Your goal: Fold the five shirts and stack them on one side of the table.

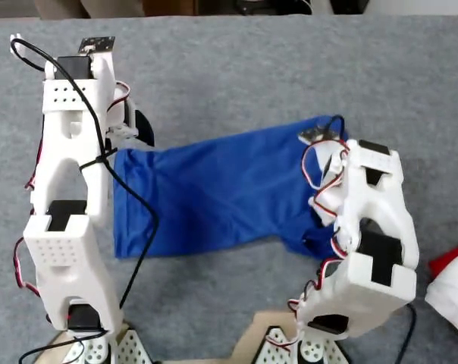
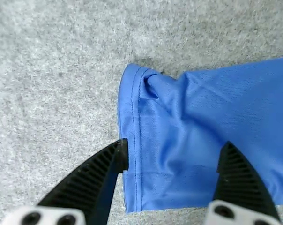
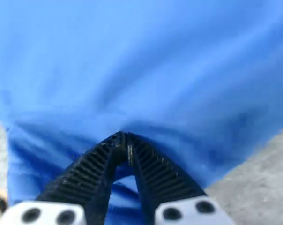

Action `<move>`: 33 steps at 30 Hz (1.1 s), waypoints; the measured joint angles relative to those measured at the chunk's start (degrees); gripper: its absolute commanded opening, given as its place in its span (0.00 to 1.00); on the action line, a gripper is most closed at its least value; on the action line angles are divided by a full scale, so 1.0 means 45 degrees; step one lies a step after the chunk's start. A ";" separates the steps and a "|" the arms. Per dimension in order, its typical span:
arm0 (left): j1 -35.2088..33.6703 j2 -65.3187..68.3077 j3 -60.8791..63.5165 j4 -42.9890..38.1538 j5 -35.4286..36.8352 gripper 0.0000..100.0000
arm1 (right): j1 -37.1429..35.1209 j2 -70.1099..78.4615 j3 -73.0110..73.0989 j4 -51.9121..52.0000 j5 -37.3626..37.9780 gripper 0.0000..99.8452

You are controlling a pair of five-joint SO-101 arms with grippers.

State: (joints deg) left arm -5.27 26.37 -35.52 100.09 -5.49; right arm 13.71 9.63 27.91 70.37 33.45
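The blue shirt (image 1: 214, 197) lies spread and mostly flat on the grey table (image 1: 252, 68), its long side running across between the two arms. One short edge is a stitched hem with a small puckered fold at its corner, seen closely in the left wrist view (image 2: 202, 131).

The left gripper (image 2: 175, 152) hangs over that hemmed end of the blue shirt with its black ribbed fingers (image 2: 104, 168) spread wide. One tip sits at the hem line and the other is further in over the cloth, and no cloth is caught between them. The left arm (image 1: 70, 152) stands just beside this end.

At the opposite end of the blue shirt, the right gripper (image 3: 126, 140) has its fingertips pressed together on the fabric (image 3: 141, 61), pinching a bit of it (creases run toward the tips). The right arm (image 1: 365, 227) leans over this end and covers part of it from above.

Well apart from the blue shirt, beyond the right arm, a bundle of red and white cloth (image 1: 453, 284) sits at the table's edge.
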 measured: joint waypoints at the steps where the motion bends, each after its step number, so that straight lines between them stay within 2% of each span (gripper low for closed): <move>1: 0.0000 0.0000 0.0000 0.0000 0.0000 0.31 | 0.0000 0.0000 0.0000 0.0274 0.0000 0.03; 8: 0.0000 0.0000 0.0000 0.0000 0.0000 0.31 | 0.0000 -0.0821 0.0000 0.1719 0.0000 0.03; 19: 0.0000 0.0000 0.0000 0.0000 -0.0098 0.31 | 0.0274 -0.0977 0.0625 0.1973 0.0234 0.03; 25: 0.0000 0.0000 0.0000 0.0000 -0.0469 0.31 | 0.0293 -0.1661 0.1426 0.3204 0.3692 0.06; 29: 0.0000 0.0000 0.0020 -0.0039 -0.0469 0.31 | 0.0664 -0.3341 0.2442 0.3067 0.6877 0.16; 33: 0.0000 0.0000 0.0020 -0.0156 -0.0469 0.31 | 0.1661 -0.5568 0.3106 0.2344 0.9612 0.16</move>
State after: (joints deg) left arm -5.27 26.37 -35.43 99.38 -7.60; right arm 21.19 -15.43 41.89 80.92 76.70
